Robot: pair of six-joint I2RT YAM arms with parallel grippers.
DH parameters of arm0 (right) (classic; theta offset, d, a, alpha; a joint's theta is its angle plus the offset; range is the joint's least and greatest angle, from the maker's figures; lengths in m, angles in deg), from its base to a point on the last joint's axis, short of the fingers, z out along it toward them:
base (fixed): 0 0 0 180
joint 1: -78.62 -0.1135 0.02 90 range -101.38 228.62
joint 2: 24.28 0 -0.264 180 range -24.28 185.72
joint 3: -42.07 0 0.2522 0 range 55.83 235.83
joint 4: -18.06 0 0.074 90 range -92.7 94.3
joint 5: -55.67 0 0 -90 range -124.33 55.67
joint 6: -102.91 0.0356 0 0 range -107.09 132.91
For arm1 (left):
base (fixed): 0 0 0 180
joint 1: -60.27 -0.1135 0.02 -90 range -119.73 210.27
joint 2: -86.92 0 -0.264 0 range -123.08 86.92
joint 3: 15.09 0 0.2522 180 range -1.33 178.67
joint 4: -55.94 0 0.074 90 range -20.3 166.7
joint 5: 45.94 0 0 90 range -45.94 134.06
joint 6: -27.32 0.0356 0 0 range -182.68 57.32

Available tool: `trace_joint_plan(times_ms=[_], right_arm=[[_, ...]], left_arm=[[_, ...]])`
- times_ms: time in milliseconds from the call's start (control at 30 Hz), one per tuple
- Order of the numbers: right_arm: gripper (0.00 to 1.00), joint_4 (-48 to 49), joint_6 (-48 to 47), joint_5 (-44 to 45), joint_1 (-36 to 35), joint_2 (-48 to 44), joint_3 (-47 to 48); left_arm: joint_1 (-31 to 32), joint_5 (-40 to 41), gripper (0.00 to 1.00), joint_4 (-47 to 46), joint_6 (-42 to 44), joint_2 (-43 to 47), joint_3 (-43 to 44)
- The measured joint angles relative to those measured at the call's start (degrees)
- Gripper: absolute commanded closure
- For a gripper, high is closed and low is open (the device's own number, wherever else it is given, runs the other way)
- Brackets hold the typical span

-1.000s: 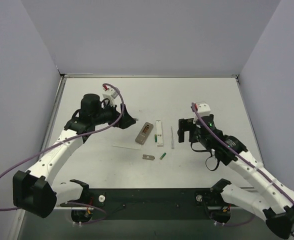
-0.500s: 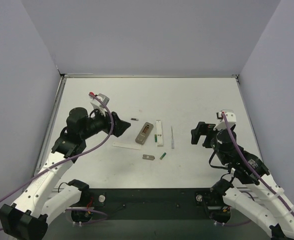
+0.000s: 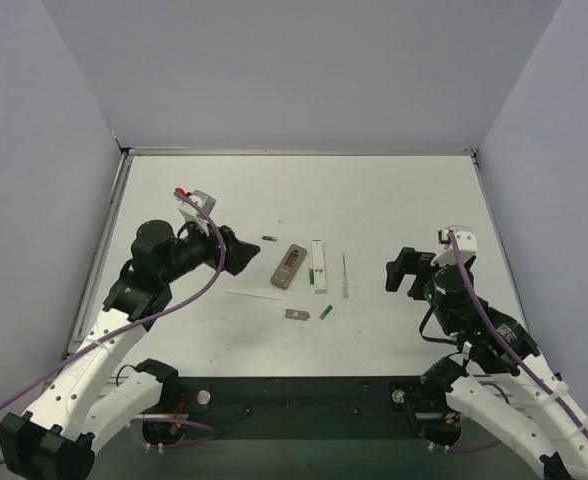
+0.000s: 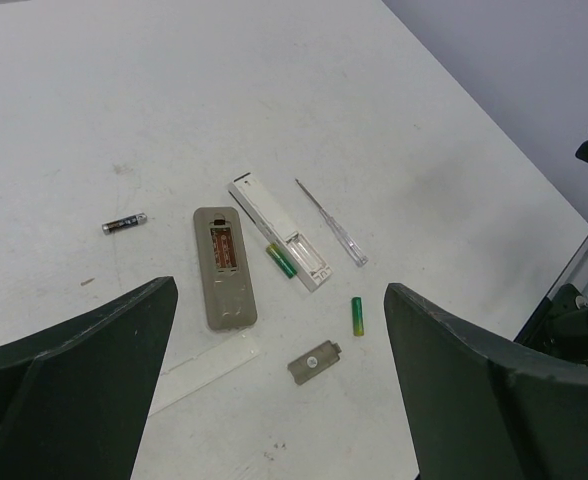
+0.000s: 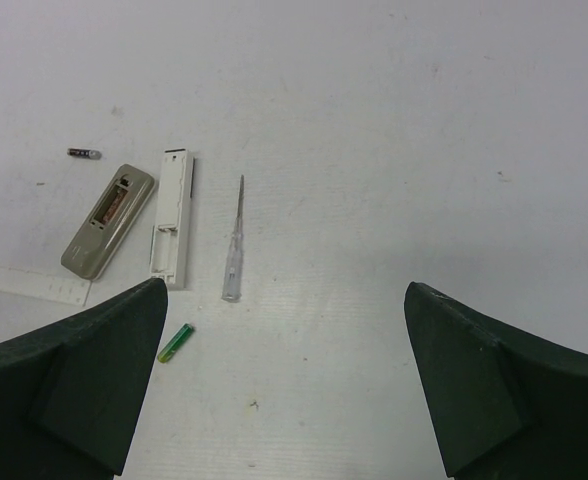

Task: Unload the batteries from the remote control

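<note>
Green batteries (image 3: 326,312) lie four o'clock of the remote control (image 3: 290,266) (slot seemingly bare), so our left gripper (image 3: 249,252) and right gripper (image 3: 394,271) gape empty.

A white strip (image 3: 319,266) crowds the remote control (image 3: 290,266).

Tan-grey remote control (image 4: 223,265) lying flat, batt slot up & empty, 2 green batteries (image 4: 357,315) loose nr it, apart

The remote control (image 4: 224,268) is tan-grey, the batteries (image 4: 357,314) green fading to yellow, the small plate (image 4: 316,363) grey, the table (image 4: 174,100) white.
</note>
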Motion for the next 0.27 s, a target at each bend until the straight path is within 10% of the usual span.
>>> trace_joint_plan(times_ms=[267], right_arm=[[0.01,-0.02,-0.61,0.07,0.00,-0.13,0.02]], left_arm=[[0.00,0.02,0.04,-0.90,-0.02,0.55,-0.02]])
